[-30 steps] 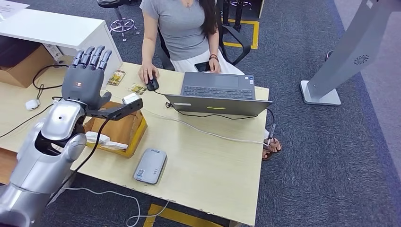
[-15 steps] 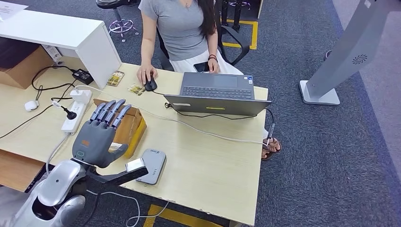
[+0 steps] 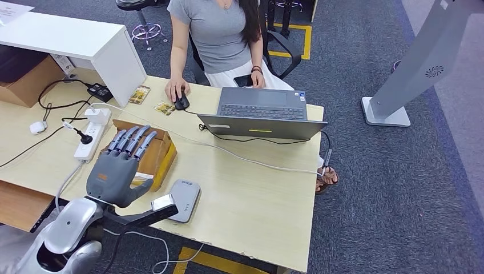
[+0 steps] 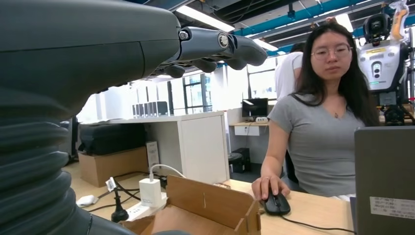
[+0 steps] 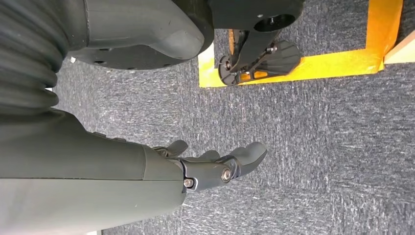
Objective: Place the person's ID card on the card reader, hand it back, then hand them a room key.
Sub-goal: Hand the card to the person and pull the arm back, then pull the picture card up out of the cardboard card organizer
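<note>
The left hand point(image 3: 114, 171) had dropped but was still well above the worktop point(image 3: 251, 194), fingers apart and empty. It hovered beside the reader point(image 3: 181, 200); no card was held yet.

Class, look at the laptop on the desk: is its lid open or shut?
Open: the laptop shows its keyboard in the head view, with the lid raised at its near edge.

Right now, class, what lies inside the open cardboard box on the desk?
Inside the cardboard box, something pale shows near its front edge, beside the left hand. That hand hovers over the box and covers most of its inside, so the rest cannot be seen.
</note>
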Tool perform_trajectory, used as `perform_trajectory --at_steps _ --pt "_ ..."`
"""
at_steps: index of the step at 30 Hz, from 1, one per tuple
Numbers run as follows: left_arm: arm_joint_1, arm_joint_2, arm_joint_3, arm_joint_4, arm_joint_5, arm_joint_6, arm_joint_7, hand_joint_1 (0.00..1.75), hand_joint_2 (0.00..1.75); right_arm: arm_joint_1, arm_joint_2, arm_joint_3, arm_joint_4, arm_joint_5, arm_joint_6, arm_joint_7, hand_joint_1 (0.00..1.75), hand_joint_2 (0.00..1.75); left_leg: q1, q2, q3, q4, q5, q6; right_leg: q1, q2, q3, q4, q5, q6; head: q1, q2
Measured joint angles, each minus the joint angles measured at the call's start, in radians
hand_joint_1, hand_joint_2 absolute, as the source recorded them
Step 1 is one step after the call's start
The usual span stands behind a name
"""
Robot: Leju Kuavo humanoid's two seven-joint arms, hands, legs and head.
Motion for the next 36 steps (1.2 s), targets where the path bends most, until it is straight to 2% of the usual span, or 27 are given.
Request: perform_trajectory --at_steps 19,33,36 --pt "0.006 0.0 0.006 -0.001 0.0 -0.009 0.004 0.0 1.75 0.002 0.0 -0.009 -0.009 0.002 0.001 0.003 0.0 1.75 0.0 0.0 0.0 0.0 0.0 0.0 0.0 0.0 0.0 0.0 0.0 0.0 0.0 0.0" --pt "0.01 0.021 0.047 0.038 0.019 -0.2 0.075 0.0 1.75 0.005 0.002 -0.026 -0.021 0.037 0.01 0.019 0.0 1.75 0.0 0.0 0.0 0.0 0.0 0.0 0.0 0.0 0.0 0.0 0.0 0.0 0.0 0.0" --pt "0.01 0.022 0.047 0.047 0.022 -0.216 0.083 0.0 1.75 0.006 0.002 -0.032 -0.022 0.043 0.011 0.02 0.0 1.75 0.0 0.0 0.0 0.0 0.0 0.0 0.0 0.0 0.0 0.0 0.0 0.0 0.0 0.0"
